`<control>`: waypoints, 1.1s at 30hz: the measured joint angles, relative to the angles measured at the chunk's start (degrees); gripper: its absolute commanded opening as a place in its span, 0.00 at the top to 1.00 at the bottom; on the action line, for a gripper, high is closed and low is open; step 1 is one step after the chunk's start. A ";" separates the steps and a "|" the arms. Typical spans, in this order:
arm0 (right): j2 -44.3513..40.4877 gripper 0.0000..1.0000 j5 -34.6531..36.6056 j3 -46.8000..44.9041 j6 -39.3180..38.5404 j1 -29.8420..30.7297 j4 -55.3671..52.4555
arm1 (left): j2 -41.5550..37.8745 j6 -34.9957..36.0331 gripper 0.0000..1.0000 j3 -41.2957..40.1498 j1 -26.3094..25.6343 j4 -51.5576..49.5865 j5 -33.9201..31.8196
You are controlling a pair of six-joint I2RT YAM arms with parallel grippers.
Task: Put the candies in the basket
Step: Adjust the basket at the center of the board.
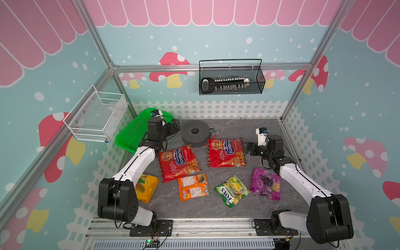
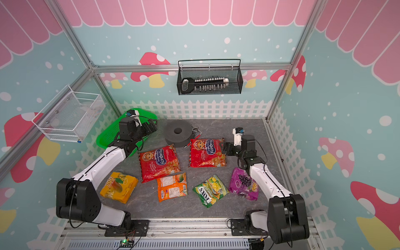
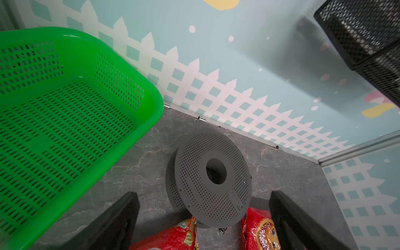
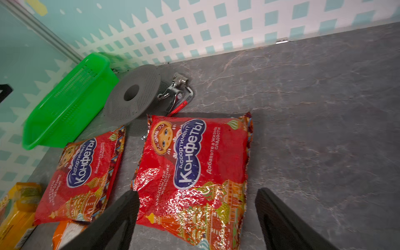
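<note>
The bright green basket (image 1: 127, 138) sits in the far left corner of the tabletop (image 1: 249, 132). The left red bag (image 1: 178, 162) and right red bag (image 1: 226, 152) lie mid-table, just before the dark grey spool (image 1: 194, 133). Along the near edge lie the yellow-orange bag (image 2: 119, 187), orange bag (image 1: 193, 187), FOX'S bag (image 1: 232, 190) and purple bag (image 1: 265, 184). The left gripper (image 1: 175, 126) hovers between basket and spool, jaws wide, holding nothing; the right gripper (image 1: 245, 148), also spread and empty, is at the right red bag's right edge

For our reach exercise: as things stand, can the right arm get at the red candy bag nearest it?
Probably yes: the right gripper is open beside that red bag, with nothing between them.
</note>
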 measured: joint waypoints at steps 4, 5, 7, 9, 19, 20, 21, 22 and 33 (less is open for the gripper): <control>0.85 0.11 -2.45 0.37 -0.15 0.70 0.04 | 8.15 6.80 0.07 7.87 0.61 -3.50 1.73; 1.29 0.11 -3.10 0.48 -0.15 0.74 0.00 | 10.84 8.74 0.07 10.75 0.87 -5.05 1.97; 2.38 0.12 -4.09 0.90 -0.11 1.01 -0.09 | 15.80 12.09 0.08 16.17 1.46 -7.48 2.16; 3.61 0.12 -4.85 1.51 -0.07 1.64 -0.33 | 20.50 15.37 0.11 21.00 2.23 -9.62 2.32; 6.03 0.12 -4.83 5.51 0.42 4.48 -2.45 | 34.03 22.08 0.22 38.34 6.88 -17.44 7.43; 6.19 0.12 -4.72 5.70 0.52 4.46 -2.64 | 35.50 22.77 0.22 40.50 6.91 -18.34 7.45; 6.43 0.12 -4.55 5.95 0.59 4.48 -2.91 | 36.92 23.52 0.22 42.47 6.91 -19.23 7.61; 6.82 0.12 -4.42 6.32 0.72 4.48 -3.30 | 38.14 24.11 0.22 44.02 6.91 -19.98 7.82; 12.24 0.12 -3.80 11.74 1.84 4.55 -7.08 | 48.65 28.02 0.41 52.63 6.99 -29.51 8.39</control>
